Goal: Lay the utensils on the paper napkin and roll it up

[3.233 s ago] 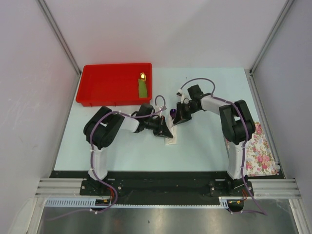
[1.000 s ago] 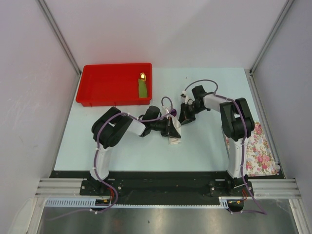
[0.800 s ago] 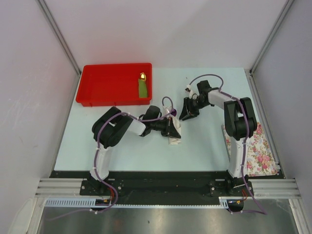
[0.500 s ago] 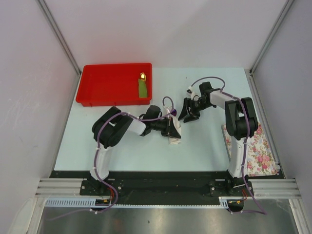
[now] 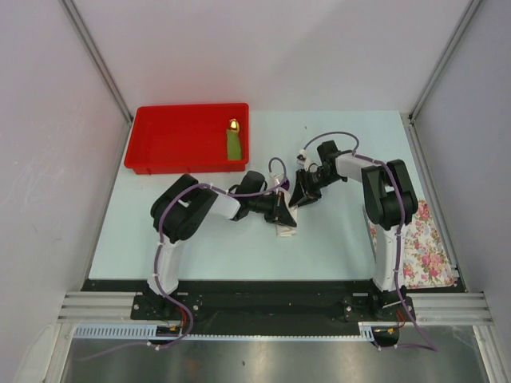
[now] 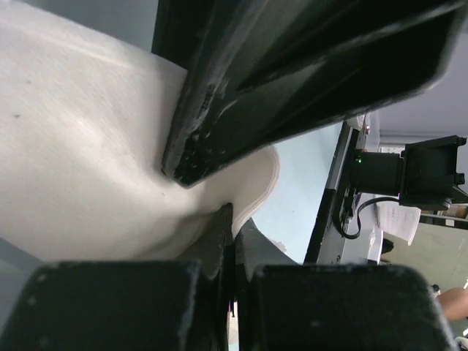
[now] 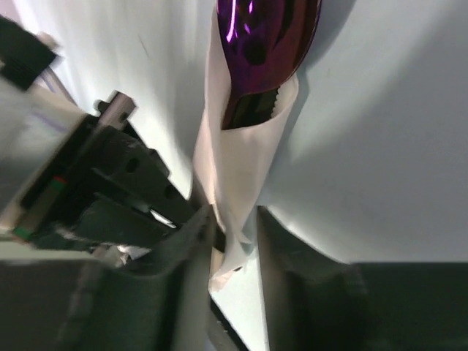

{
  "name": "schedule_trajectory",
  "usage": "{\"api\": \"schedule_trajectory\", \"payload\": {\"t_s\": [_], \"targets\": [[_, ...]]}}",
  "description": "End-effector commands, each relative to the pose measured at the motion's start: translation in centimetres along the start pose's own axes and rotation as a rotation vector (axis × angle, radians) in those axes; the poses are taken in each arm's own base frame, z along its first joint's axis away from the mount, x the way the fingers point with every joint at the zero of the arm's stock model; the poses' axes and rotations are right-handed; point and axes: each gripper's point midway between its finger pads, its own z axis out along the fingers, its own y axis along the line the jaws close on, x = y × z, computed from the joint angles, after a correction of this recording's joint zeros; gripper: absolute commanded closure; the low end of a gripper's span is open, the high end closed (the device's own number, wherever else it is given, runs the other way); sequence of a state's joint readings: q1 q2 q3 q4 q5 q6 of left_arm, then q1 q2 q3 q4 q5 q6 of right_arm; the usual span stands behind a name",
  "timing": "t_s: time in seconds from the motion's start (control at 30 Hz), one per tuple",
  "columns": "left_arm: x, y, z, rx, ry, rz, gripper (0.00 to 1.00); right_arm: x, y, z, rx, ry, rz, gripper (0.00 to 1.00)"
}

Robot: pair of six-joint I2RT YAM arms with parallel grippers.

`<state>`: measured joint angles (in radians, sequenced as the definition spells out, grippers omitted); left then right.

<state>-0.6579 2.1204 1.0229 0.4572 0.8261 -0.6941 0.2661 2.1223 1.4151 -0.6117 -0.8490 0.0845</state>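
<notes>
The white paper napkin (image 5: 284,230) lies mid-table as a loose roll around the utensils. The spoon's purple bowl (image 5: 283,184) sticks out of its far end. In the right wrist view that bowl (image 7: 267,36) fills the top of the frame, with the dark serrated knife tip (image 7: 252,110) just under it inside the napkin (image 7: 241,168). My left gripper (image 5: 281,214) is shut, its tips (image 6: 231,216) pinching a fold of the napkin (image 6: 88,161). My right gripper (image 5: 297,199) straddles the roll's near part. Its jaws (image 7: 234,227) are apart: one finger touches the paper, the other leaves a gap.
A red tray (image 5: 160,148) stands at the back left with a green, gold-tipped piece (image 5: 233,144) in its right end. A flower-printed cloth (image 5: 423,247) lies at the table's right edge behind the right arm. Grey walls close in both sides.
My right gripper let go, backed off to the right with its jaws wide, then returned to the roll with the jaws narrower. The left gripper and napkin shifted a little to the right.
</notes>
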Motion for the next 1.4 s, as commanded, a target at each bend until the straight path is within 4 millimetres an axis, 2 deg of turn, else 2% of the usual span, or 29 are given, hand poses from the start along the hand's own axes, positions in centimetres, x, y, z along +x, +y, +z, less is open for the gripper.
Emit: {"api": "schedule_trajectory", "payload": {"t_s": [0.0, 0.07, 0.1, 0.13, 0.17, 0.2, 0.23, 0.27, 0.3, 0.37, 0.43, 0.63, 0.87, 0.97, 1.23, 1.33, 1.37], "targets": [[4.5, 1.9, 0.5, -0.087, 0.12, -0.019, 0.99, 0.7, -1.7, 0.7, 0.049, 0.017, -0.033, 0.83], [4.1, 1.5, 0.1, -0.082, 0.105, 0.001, 0.95, 0.8, -1.9, 0.7, 0.059, 0.017, -0.041, 0.92], [3.5, 0.4, -0.3, -0.062, 0.087, 0.025, 0.93, 0.9, -2.0, 0.7, 0.06, 0.019, -0.044, 1.0], [3.0, 0.0, -0.8, -0.051, 0.07, 0.024, 0.9, 1.0, -2.0, 0.7, 0.063, 0.021, -0.045, 1.0], [2.6, -0.6, -1.3, -0.034, 0.049, 0.028, 0.82, 1.1, -2.2, 0.8, 0.066, 0.021, -0.049, 1.0], [2.4, -1.8, -1.8, 0.008, 0.048, 0.023, 0.77, 1.2, -2.4, 0.8, 0.071, 0.023, -0.047, 1.0], [1.1, -3.8, -2.7, 0.053, 0.008, 0.024, 0.71, 1.2, -2.4, 0.9, 0.072, 0.025, -0.05, 1.0], [1.1, -4.5, -3.2, 0.072, 0.001, 0.02, 0.63, 1.4, -2.7, 1.2, 0.074, 0.031, -0.053, 1.0], [0.2, -6.4, -4.3, 0.11, -0.019, 0.032, 0.6, 1.5, -2.8, 1.3, 0.077, 0.036, -0.05, 1.0], [-0.3, -7.5, -5.2, 0.132, -0.041, 0.044, 0.55, 1.7, -3.0, 1.5, 0.078, 0.043, -0.046, 1.0], [-1.1, -7.8, -6.1, 0.136, -0.066, 0.03, 0.54, 1.9, -3.1, 1.7, 0.078, 0.051, -0.039, 1.0], [-1.7, -6.3, -6.1, 0.118, -0.094, -0.015, 0.67, 2.5, -3.2, 1.9, 0.06, 0.064, -0.021, 1.0], [-1.0, -5.3, -4.0, 0.112, -0.078, -0.031, 0.76, 2.2, -2.4, 2.2, 0.032, 0.065, -0.017, 1.0], [-0.6, -4.1, -3.3, 0.088, -0.073, -0.055, 0.82, 2.2, -2.1, 2.2, 0.02, 0.067, -0.013, 1.0], [2.4, 1.4, -2.0, -0.015, -0.014, -0.152, 0.97, 1.9, -1.4, 1.9, 0.004, 0.067, -0.011, 1.0], [3.4, 2.7, -1.8, -0.048, 0.014, -0.181, 1.0, 1.0, -1.1, 1.5, 0.007, 0.047, -0.019, 0.94], [3.6, 2.8, -1.8, -0.049, 0.02, -0.182, 1.0, 0.7, -1.1, 1.3, 0.005, 0.041, -0.02, 0.89]]}}
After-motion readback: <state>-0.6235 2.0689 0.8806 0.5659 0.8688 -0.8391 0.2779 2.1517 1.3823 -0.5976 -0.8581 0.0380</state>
